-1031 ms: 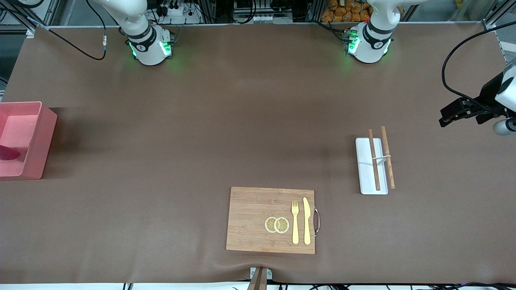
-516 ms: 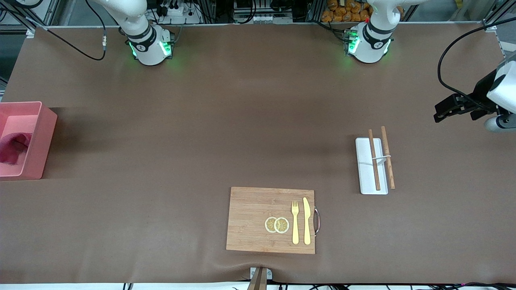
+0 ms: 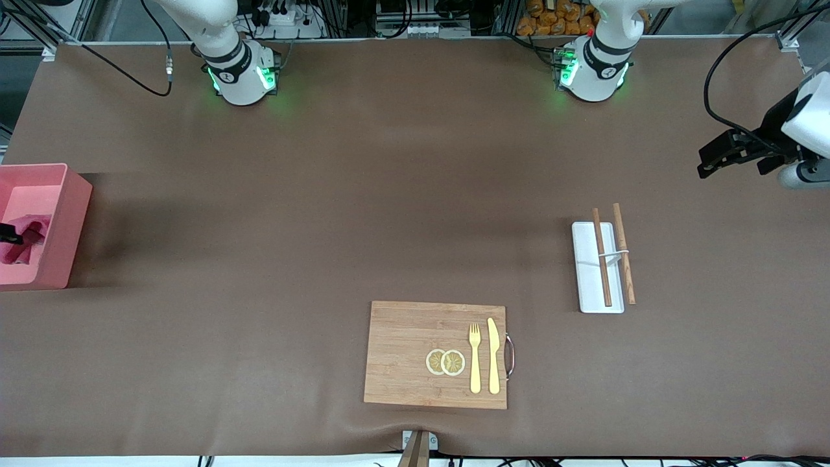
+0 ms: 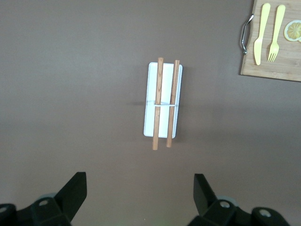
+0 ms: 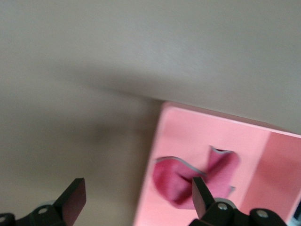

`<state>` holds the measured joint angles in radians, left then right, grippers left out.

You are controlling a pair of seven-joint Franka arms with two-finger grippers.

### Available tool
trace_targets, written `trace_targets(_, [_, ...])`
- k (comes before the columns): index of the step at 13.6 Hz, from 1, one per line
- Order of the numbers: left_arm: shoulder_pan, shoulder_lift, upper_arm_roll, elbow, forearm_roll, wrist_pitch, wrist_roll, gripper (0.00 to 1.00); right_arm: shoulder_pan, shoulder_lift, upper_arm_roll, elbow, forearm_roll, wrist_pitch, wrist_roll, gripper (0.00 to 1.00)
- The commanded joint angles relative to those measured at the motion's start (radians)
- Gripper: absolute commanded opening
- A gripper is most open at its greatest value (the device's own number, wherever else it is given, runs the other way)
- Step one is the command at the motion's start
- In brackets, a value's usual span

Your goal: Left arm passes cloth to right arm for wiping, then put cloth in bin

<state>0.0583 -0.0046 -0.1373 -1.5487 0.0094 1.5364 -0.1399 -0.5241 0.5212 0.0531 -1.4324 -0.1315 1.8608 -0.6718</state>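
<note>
The pink bin (image 3: 61, 220) stands at the right arm's end of the table. The crimson cloth (image 3: 26, 235) lies crumpled inside it, grey reverse showing at a fold. In the right wrist view the cloth (image 5: 181, 181) rests on the floor of the bin (image 5: 162, 136). My right gripper (image 5: 136, 186) hangs open and empty over the bin's rim. Only one black fingertip (image 3: 8, 236) shows in the front view. My left gripper (image 3: 707, 162) is open and empty in the air at the left arm's end of the table. It (image 4: 139, 178) looks down on a white tray with chopsticks.
A white tray (image 3: 587, 285) with two wooden chopsticks (image 3: 601, 259) lies toward the left arm's end; it also shows in the left wrist view (image 4: 164, 125). A wooden cutting board (image 3: 402, 350) with lemon slices, a yellow fork and a knife lies near the front edge.
The cloth has dropped into the bin and settled there. The right gripper's fingertip has come into view at the bin. The left gripper has drawn up and back toward its base.
</note>
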Motion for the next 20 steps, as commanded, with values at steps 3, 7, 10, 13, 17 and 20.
trace_targets(3, [0.009, -0.043, -0.008, -0.047, 0.007, 0.01, 0.0, 1.0, 0.249, -0.133, -0.006, -0.016, 0.016, -0.182, 0.383, 1.0])
trace_targets(7, [0.009, -0.035, -0.007, -0.037, 0.007, 0.016, 0.006, 1.0, 0.384, -0.248, -0.006, -0.037, 0.018, -0.322, 0.621, 1.0])
trace_targets(10, [0.011, -0.034, 0.001, -0.021, 0.009, 0.016, 0.017, 1.0, 0.392, -0.39, -0.013, -0.126, 0.123, -0.324, 0.647, 1.0])
trace_targets(13, [0.011, -0.032, 0.002, -0.021, 0.009, 0.016, 0.016, 1.0, 0.426, -0.474, -0.055, -0.154, 0.156, -0.325, 0.665, 1.0])
trace_targets(17, [0.015, -0.032, 0.001, -0.021, 0.009, 0.016, 0.017, 1.0, 0.467, -0.518, -0.09, -0.151, 0.162, -0.377, 0.727, 1.0])
trace_targets(20, [0.017, -0.032, 0.002, -0.017, 0.009, 0.016, 0.016, 1.0, 0.467, -0.53, -0.088, -0.145, 0.147, -0.397, 0.651, 1.0])
